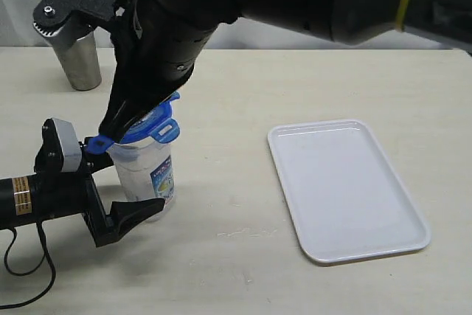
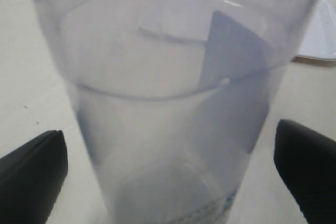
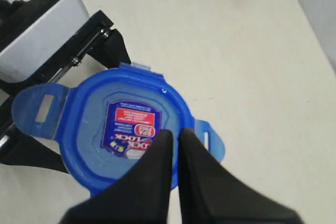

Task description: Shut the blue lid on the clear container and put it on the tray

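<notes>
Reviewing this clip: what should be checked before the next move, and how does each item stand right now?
1. Blue lid sitting on the clear container: ok.
2. Lid flaps snapped down: not ok, they splay outward.
3. Right gripper shut over the lid's edge: ok.
4. Left gripper holding the container: not ok, jaws open on either side.
5. Tray free to receive it: ok, nothing on it.

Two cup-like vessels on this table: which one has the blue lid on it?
The clear container with the printed label, front left; the blue lid sits on its top. The grey steel cup stands apart, farther back.
</notes>
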Robot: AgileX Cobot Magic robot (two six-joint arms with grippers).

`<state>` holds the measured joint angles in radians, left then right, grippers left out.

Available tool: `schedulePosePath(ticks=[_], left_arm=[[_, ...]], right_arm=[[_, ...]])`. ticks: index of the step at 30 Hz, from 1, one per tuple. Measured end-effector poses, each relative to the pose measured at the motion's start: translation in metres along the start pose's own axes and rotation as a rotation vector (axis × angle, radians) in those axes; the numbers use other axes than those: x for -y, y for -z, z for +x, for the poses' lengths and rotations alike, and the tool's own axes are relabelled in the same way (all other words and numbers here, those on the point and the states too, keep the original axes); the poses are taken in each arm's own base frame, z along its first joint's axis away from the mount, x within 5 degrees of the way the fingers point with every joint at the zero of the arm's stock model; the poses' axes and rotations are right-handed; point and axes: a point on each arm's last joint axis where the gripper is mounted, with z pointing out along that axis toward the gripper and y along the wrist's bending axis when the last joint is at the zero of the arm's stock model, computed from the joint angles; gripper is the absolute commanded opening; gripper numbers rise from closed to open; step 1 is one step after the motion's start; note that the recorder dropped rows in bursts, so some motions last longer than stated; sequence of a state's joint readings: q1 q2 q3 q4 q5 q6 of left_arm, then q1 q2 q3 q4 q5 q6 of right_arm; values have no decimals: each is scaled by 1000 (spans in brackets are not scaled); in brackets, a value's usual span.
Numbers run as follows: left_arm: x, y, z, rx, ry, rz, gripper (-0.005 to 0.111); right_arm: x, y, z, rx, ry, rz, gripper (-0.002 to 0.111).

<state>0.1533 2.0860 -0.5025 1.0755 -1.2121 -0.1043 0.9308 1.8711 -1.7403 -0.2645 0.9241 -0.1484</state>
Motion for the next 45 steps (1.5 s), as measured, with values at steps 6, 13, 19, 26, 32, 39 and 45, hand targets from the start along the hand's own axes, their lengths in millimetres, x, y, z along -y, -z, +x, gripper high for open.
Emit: schedulePosePath(ticks=[6,13,19,26,32,39,45], left_arm=[[0,0,0,0,0,0,105],[0,0,0,0,0,0,105],[0,0,0,0,0,0,105],[0,0,0,0,0,0,105],[0,0,0,0,0,0,105],[0,0,0,0,1,-1,105],[-1,1,-3,7,-8,-9,105]], right_arm=[[-6,-8,0,2,10,-72,4],[-13,-30,8,-86,19,-100,4],[-19,-34,11,-80,29,-145,4],[-21,-36,15,-71,37,-150,4],[-24,-41,19,-69,40,-152,4],[-26,-46,23,-61,42,-152,4],[-27,-46,23,-61,42,-152,4]])
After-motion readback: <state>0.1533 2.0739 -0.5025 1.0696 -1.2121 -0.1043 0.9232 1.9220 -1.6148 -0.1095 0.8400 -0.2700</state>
